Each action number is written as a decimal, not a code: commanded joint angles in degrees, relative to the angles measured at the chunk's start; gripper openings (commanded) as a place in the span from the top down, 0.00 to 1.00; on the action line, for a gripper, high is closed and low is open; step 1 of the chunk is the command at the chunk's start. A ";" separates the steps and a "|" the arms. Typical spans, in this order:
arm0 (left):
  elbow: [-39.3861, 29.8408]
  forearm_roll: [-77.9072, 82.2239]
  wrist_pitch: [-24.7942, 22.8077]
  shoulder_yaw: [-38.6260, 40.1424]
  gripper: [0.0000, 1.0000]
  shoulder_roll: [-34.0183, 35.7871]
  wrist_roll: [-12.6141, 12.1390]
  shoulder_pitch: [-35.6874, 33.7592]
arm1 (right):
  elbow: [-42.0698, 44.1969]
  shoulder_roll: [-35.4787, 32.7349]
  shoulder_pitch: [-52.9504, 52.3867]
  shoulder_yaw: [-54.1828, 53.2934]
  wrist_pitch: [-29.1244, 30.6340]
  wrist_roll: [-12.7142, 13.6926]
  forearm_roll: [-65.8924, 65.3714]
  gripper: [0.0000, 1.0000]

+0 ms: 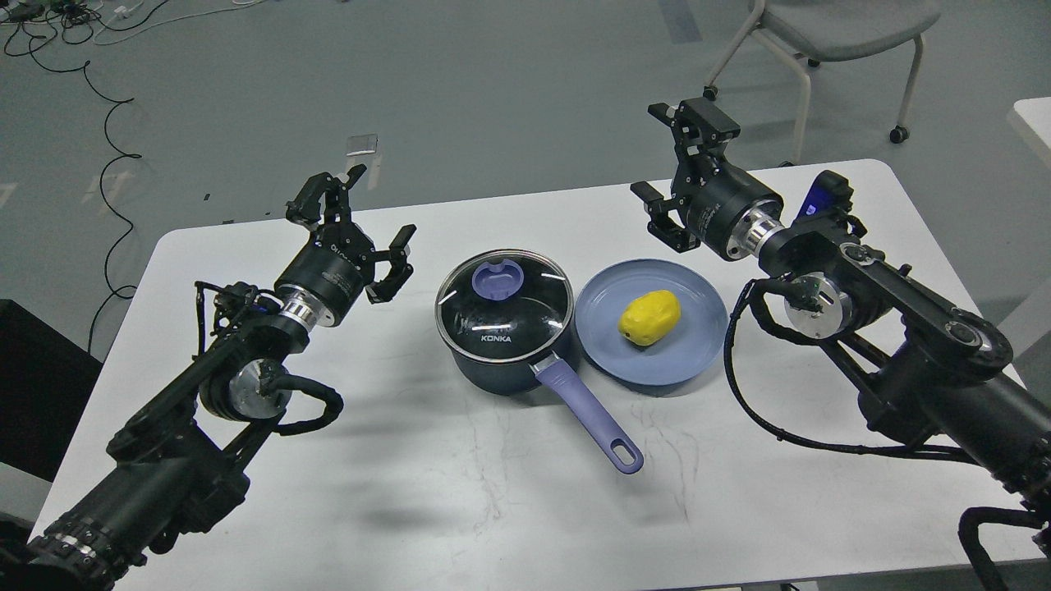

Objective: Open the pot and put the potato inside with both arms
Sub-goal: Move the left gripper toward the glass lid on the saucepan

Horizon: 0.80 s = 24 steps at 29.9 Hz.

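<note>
The small dark navy saucepan [502,328], glass lid with purple knob [498,279] still on, sits mid-tabletop [410,492]. Just right of it, the bright yellow lumpy potato [649,317] lies on a shallow blue round plate [657,361]. The left tool [359,223] and right tool [675,164] hover released, fingers spread, holding nothing.

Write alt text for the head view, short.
A lidded navy pot sits mid-table beside a blue plate holding a yellow potato. The left end effector and right end effector hover open on either side, touching nothing.
</note>
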State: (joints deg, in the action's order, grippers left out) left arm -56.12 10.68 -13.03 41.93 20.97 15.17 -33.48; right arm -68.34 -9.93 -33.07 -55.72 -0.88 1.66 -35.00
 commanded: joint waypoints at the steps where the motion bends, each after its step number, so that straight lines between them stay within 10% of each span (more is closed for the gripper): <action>1: -0.04 -0.04 -0.15 0.08 0.02 0.56 -0.75 0.00 | -0.21 -0.09 0.02 0.00 0.17 0.01 0.11 0.00; 24: -2.32 -0.04 1.08 2.10 0.02 1.18 -0.05 -1.94 | -4.08 -2.81 2.31 -2.81 0.70 -0.17 0.29 0.00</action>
State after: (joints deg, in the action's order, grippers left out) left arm -58.34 10.58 -11.87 44.07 22.21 15.19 -35.41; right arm -72.36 -12.52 -30.77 -58.00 -0.16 1.48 -34.72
